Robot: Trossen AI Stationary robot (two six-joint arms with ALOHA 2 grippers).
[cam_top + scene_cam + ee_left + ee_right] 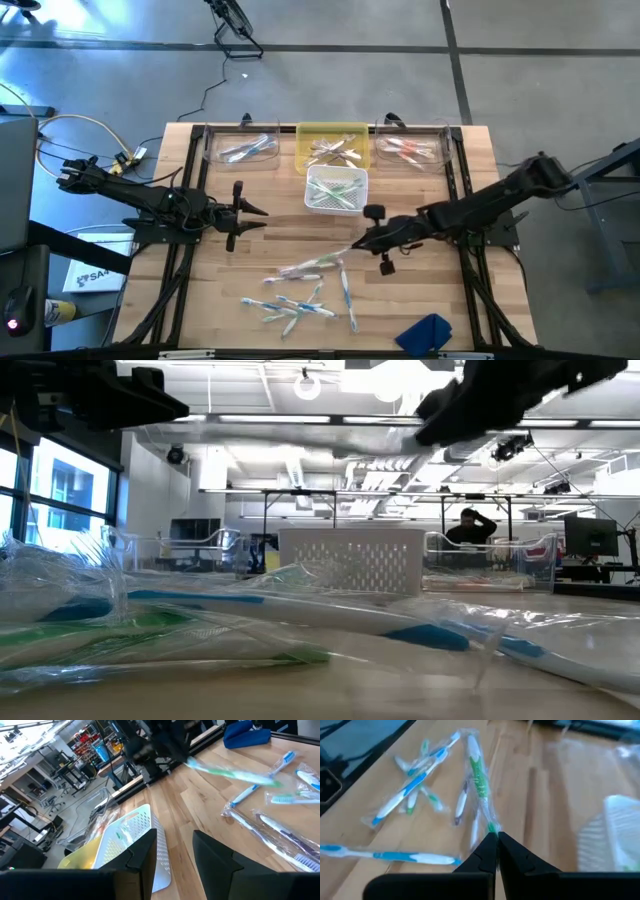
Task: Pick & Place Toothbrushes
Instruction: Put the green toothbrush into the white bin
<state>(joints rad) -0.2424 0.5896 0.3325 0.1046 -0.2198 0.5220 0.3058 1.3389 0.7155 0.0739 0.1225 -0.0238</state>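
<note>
Right gripper point(496, 836) is pinching the green toothbrush point(479, 775) by its crinkly wrapper end — light, slippery, dangling loosely; left gripper point(172, 851) is idling half-open.

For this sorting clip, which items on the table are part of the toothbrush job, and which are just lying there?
Part of the job:
- green toothbrush, pinched at its wrapper end by the right gripper
- loose toothbrushes on the table
- white basket, yellow bin, two clear bins, each holding brushes

Lying about:
- blue cloth at the table's front edge

Left gripper waits, fingers apart.
</note>
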